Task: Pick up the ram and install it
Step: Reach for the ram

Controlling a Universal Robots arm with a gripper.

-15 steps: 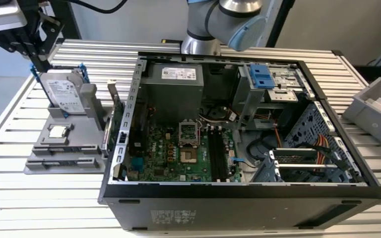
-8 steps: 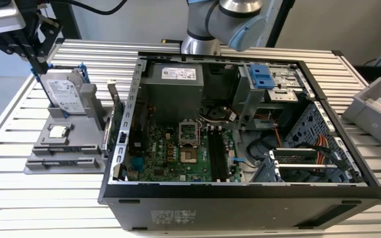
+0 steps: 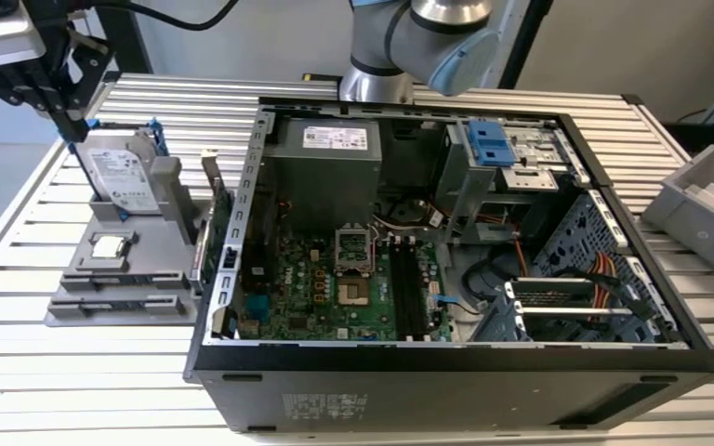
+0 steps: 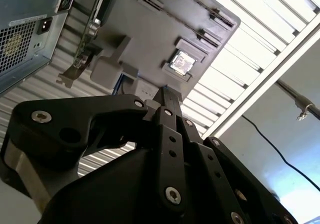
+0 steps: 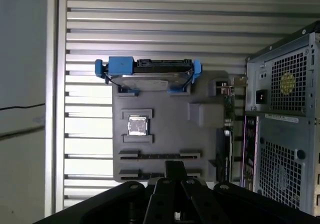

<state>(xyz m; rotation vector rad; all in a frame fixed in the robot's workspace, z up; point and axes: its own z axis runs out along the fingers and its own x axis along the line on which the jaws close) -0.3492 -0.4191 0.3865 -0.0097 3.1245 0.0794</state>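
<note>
My black gripper (image 3: 75,128) hangs above the back left of the grey parts holder (image 3: 72,311), beside the computer case. Its fingers (image 5: 175,170) meet at the tips in both wrist views, shut with nothing seen between them (image 4: 167,96). Seen from the first wrist view, the tips lie over the holder's long slots. I cannot tell whether the ram is in one of the slots. The black memory slots (image 3: 407,290) lie on the green motherboard (image 3: 308,288) inside the open case.
The holder also carries a silver hard drive in a blue frame (image 3: 122,172), a square processor (image 3: 109,246) and a green expansion card (image 3: 217,223) against the case wall. The case's metal walls (image 3: 248,186) rise beside the holder. A grey bin (image 3: 705,200) stands at the exterior view's right.
</note>
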